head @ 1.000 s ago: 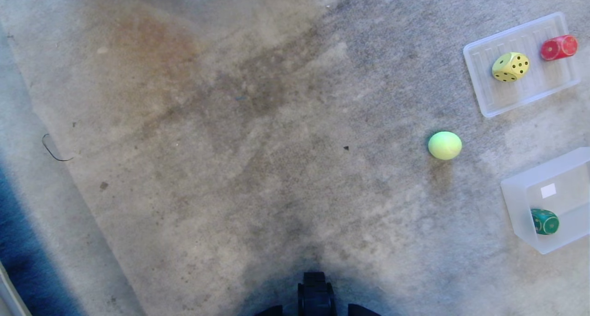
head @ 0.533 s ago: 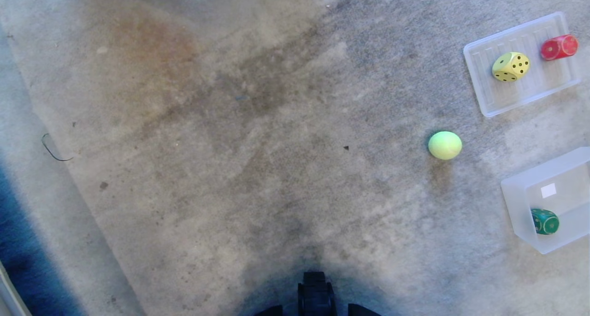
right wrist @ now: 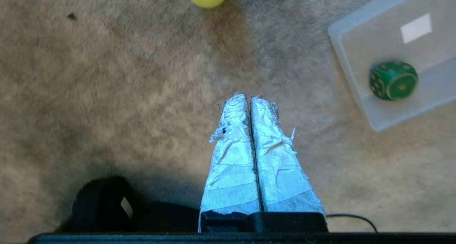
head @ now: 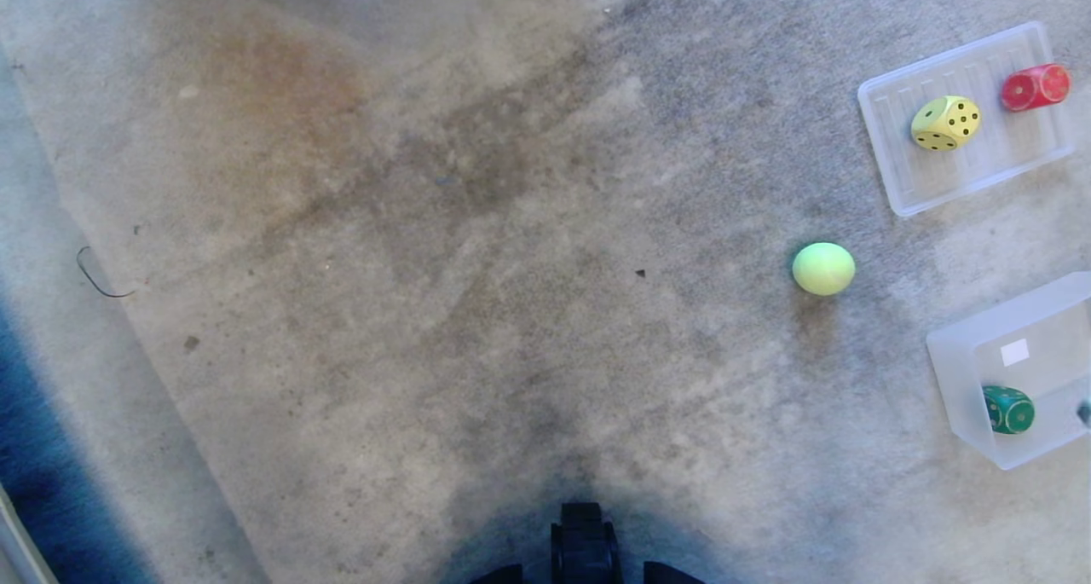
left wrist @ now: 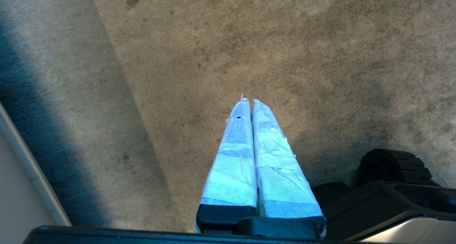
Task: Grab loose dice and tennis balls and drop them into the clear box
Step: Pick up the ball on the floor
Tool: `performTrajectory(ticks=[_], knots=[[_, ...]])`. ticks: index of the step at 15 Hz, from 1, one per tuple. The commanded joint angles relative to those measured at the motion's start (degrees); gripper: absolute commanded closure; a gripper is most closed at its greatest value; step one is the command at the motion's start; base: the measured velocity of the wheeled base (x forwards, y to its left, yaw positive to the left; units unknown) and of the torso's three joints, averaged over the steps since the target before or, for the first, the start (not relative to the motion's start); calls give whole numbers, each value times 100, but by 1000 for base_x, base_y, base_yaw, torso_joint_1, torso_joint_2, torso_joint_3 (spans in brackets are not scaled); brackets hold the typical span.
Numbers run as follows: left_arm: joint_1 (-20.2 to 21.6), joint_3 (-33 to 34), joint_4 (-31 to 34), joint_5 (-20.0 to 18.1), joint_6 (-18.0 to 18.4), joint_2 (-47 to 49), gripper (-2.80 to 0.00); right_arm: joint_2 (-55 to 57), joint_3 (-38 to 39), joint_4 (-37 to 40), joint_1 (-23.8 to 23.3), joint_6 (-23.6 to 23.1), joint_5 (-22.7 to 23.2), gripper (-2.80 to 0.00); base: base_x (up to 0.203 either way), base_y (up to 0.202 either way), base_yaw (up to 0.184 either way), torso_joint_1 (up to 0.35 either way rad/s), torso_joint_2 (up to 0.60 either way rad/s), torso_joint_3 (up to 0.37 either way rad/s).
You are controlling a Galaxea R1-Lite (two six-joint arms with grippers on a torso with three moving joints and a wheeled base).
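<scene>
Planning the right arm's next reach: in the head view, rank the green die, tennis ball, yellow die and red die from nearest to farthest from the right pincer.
1. Green die, inside the clear box, beside the right pincer.
2. Tennis ball, loose on the carpet.
3. Yellow die, on the flat tray.
4. Red die, at the tray's far corner.

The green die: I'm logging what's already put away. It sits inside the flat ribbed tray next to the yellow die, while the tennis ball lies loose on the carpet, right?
Not quite. The green die sits inside the clear box, as the head view shows; the yellow die is on the ribbed tray. The tennis ball does lie loose on the carpet.
</scene>
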Motion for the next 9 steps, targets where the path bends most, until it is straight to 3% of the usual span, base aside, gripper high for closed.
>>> performTrajectory(ticks=[1,5,7,8,9], knots=[[0,0,0,3,-9,0,0,2143,-183,-1219,35,85,-21,0,0,0,0,0,0,0],[0,0,0,3,-9,0,0,4170,-470,-3413,231,222,-39,0,0,0,0,0,0,0],[0,0,0,3,-9,0,0,4430,-599,-3902,271,271,74,0,0,0,0,0,0,0],[0,0,0,3,-9,0,0,4362,-641,-4015,276,297,181,-280,0,0,0,0,0,0],[0,0,0,3,-9,0,0,4441,-655,-4033,283,316,305,-280,0,0,0,0,0,0]])
